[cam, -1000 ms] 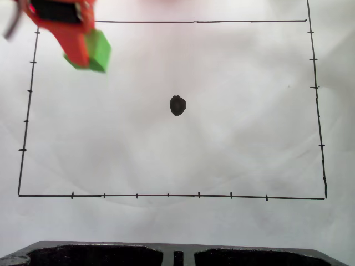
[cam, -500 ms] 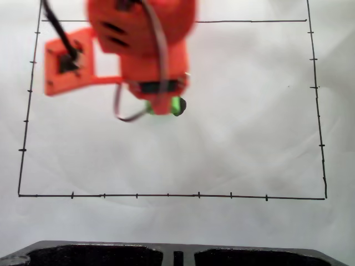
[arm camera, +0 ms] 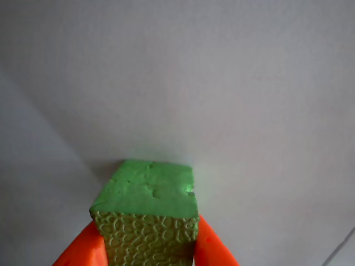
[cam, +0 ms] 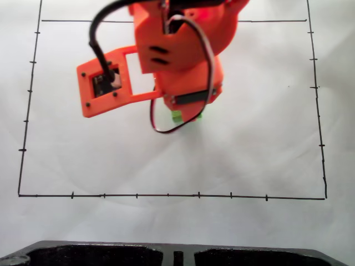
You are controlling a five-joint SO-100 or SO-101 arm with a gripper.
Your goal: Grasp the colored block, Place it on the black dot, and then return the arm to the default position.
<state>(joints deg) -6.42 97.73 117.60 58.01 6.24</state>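
Note:
The green colored block (arm camera: 148, 208) sits clamped between two orange fingers (arm camera: 213, 249) in the wrist view, low over white paper. My gripper (arm camera: 148, 246) is shut on it. In the fixed view the orange-red arm (cam: 177, 50) hangs over the middle of the drawn rectangle, and only a sliver of the colored block (cam: 183, 116) peeks out below it. The black dot is hidden under the arm and block.
A thin black border line (cam: 166, 195) with tick marks frames the white paper. A dark moulded edge (cam: 177, 255) runs along the bottom of the fixed view. An orange camera bracket (cam: 105, 88) and a black cable (cam: 100, 39) stick out to the arm's left.
The arm swung from the top-left corner to the centre, carrying the green block. The black dot, visible a second ago, is now covered. The arm has since shifted slightly right and lower.

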